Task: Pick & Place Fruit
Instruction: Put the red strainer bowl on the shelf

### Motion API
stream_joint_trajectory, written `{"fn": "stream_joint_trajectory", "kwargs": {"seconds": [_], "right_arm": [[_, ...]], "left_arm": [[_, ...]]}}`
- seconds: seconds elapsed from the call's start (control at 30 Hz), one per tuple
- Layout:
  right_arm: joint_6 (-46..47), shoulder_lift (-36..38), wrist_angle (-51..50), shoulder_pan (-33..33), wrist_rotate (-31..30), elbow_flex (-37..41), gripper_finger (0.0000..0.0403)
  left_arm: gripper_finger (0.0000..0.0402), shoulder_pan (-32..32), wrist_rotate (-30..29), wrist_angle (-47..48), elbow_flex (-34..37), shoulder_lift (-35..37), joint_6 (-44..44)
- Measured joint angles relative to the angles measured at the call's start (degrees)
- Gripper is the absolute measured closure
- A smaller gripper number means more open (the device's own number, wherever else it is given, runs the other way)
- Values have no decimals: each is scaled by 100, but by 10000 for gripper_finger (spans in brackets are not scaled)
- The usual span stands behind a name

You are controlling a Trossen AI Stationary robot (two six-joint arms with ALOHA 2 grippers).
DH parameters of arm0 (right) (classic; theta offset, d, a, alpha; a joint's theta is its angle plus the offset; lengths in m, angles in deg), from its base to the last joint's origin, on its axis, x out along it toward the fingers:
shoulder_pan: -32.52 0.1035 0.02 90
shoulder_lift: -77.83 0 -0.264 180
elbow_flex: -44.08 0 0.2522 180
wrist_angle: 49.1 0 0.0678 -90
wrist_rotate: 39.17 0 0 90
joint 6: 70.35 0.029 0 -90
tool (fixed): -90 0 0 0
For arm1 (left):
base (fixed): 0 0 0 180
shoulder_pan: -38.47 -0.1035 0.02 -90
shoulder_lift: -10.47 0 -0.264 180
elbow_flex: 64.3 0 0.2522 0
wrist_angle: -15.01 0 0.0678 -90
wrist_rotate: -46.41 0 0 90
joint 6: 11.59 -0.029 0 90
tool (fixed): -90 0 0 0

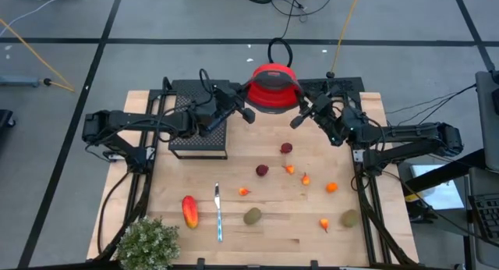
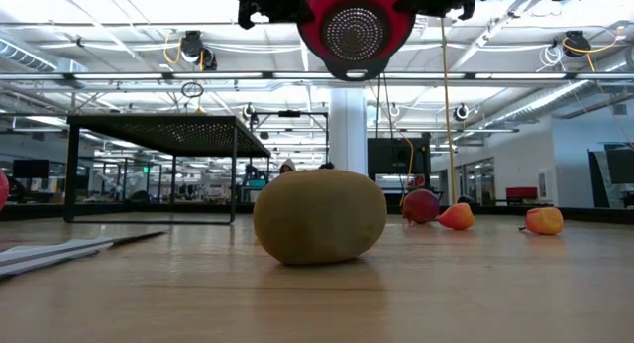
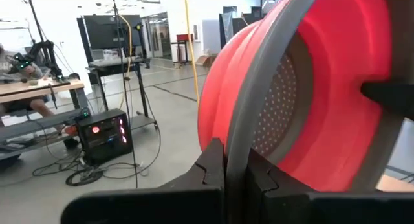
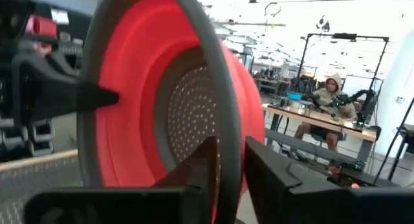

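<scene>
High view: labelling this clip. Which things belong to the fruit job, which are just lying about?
Job: red-orange fruit, two kiwis, two dark red balls, orange bits, red colander between left gripper and right gripper.
Lying about: knife, plant, black rack.

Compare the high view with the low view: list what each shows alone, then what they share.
Only the high view shows the full arms behind the left claw and right claw at opposite sides of the red colander, the left shut on its rim, plus the elongated red-orange fruit, the second kiwi and the bushy plant. Only the low view shows the colander's perforated underside hanging clear above the table, and the room behind. Both share the colander, parts of both claws, a kiwi, a dark red ball, orange bits, the knife and the black rack.
</scene>
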Motion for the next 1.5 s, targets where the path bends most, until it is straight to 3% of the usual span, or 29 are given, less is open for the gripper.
{"fn": "stream_joint_trajectory", "kwargs": {"seconds": [0.4,0.77,1.07,1.33,1.43,1.5], "right_arm": [[135,9,-344,-2,-194,-2,201],[289,41,-345,252,-221,0,168],[643,266,-832,328,-209,0,210],[1191,578,-1805,295,-156,0,330],[1189,711,-2083,295,162,0,383],[1167,809,-2320,295,414,0,396]], "left_arm": [[398,-320,54,666,2,98,911],[398,-826,243,1427,-2,224,1425],[398,-1488,1265,2568,-1,689,2367],[398,-2151,2705,3350,-2,953,3259],[398,-2372,3216,3614,-2,1009,3495],[398,-2505,3523,3770,-2,1007,3647]]}}
